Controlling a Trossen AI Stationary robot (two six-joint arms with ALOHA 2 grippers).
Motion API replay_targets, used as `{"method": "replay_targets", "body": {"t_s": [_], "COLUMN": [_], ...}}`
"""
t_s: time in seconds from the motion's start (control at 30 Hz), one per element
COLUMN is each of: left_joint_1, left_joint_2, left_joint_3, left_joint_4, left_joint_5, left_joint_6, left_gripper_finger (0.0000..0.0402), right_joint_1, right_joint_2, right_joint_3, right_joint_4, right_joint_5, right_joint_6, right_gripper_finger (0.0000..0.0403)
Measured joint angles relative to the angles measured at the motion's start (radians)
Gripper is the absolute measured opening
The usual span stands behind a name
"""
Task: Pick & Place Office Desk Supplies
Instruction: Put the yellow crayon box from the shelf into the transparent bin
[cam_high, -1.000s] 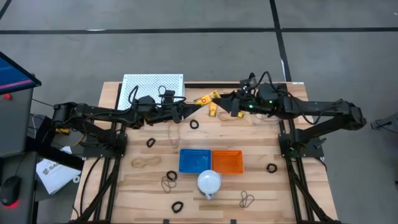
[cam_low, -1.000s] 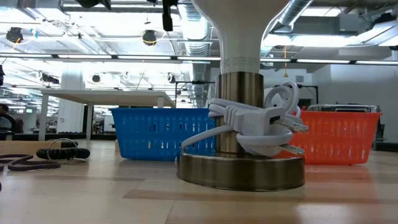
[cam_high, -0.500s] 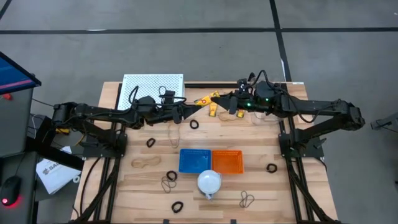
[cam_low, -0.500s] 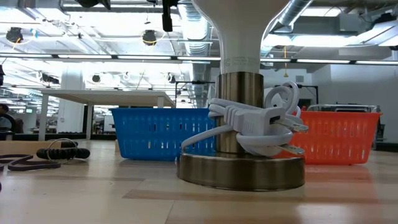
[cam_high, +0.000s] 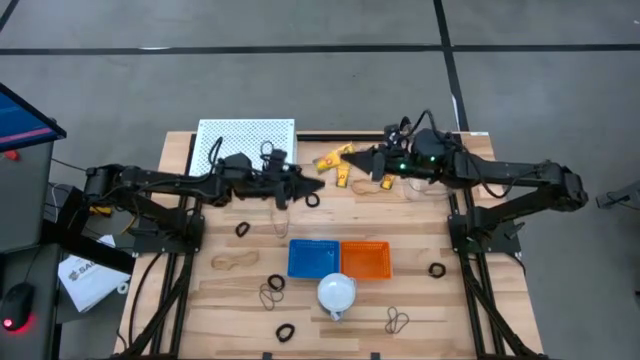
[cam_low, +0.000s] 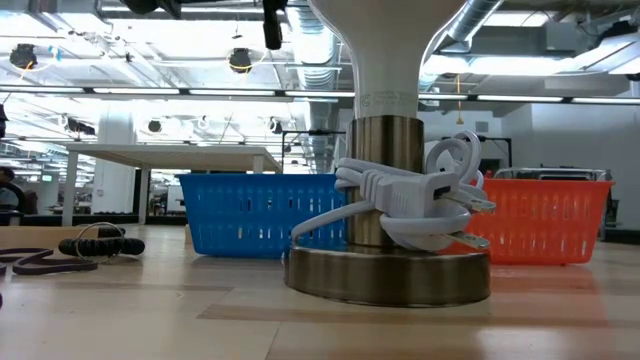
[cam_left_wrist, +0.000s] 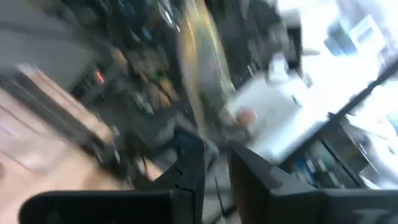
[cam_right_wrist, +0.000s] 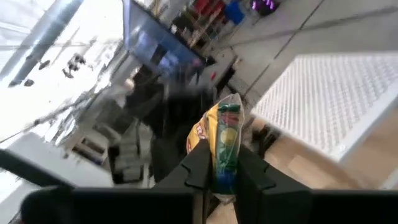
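Observation:
A yellow plastic-wrapped packet with green print (cam_right_wrist: 222, 140) sticks out past my right gripper (cam_right_wrist: 222, 177), which is shut on it high over the table's far middle. In the high view the yellow packet (cam_high: 334, 160) shows just left of my right gripper (cam_high: 358, 163). My left gripper (cam_high: 306, 184) hangs a little to the left of the packet, apart from it. In the blurred left wrist view my left gripper (cam_left_wrist: 216, 171) shows a narrow gap with nothing in it. Black rings (cam_high: 241, 229) and tan rubber-band loops (cam_high: 235, 262) lie flat on the table. My right gripper pinches the yellow packet's near end (cam_right_wrist: 224, 169) between its two fingers. The fingers reach level from the table's right. The packet stands out beyond the fingertips (cam_right_wrist: 200, 163), lifted clear of the table.
A blue tray (cam_high: 313, 258) and an orange tray (cam_high: 366, 260) sit side by side at the table's middle. A white dome-topped lamp (cam_high: 336, 292) stands near them, its cord wound on the stem (cam_low: 400, 195). A white perforated board (cam_high: 247, 140) lies far left.
My right gripper has shut on the yellow packet and edged toward the table's left. My left gripper, whose tip was at the packet's other end, has turned at the wrist and come away from it, toward the near edge. The packet stays up with my right gripper.

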Motion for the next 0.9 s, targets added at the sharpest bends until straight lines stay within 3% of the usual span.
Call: {"method": "replay_targets", "body": {"t_s": [0.17, 0.27, 0.43, 0.57, 0.77, 0.9], "left_joint_1": [0.000, -0.006, -0.009, -0.005, 0.001, 0.001], "left_joint_2": [-0.026, -0.067, -0.163, -0.238, -0.296, -0.298], "left_joint_3": [-0.002, -0.001, -0.001, 0.000, 0.000, 0.000], "left_joint_4": [-0.162, -0.255, -0.406, -0.472, -0.481, -0.481], "left_joint_5": [0.112, 0.115, 0.121, 0.098, 0.025, -0.020], "left_joint_6": [0.010, 0.039, 0.078, 0.109, 0.144, 0.178], "left_gripper_finger": [0.0074, 0.0076, 0.0076, 0.0076, 0.0076, 0.0076], "right_joint_1": [-0.060, -0.099, -0.142, -0.156, -0.192, -0.243], "right_joint_2": [-0.065, -0.134, -0.258, -0.317, -0.302, -0.232], "right_joint_3": [0.000, 0.000, 0.000, 0.000, 0.000, 0.000], "right_joint_4": [-0.087, -0.301, -0.702, -0.912, -1.177, -1.238], "right_joint_5": [0.012, 0.015, 0.128, 0.220, 0.386, 0.454], "right_joint_6": [-0.023, -0.025, -0.002, 0.056, 0.115, 0.086], "right_gripper_finger": [0.0027, 0.0027, 0.0030, 0.0029, 0.0029, 0.0029]}}
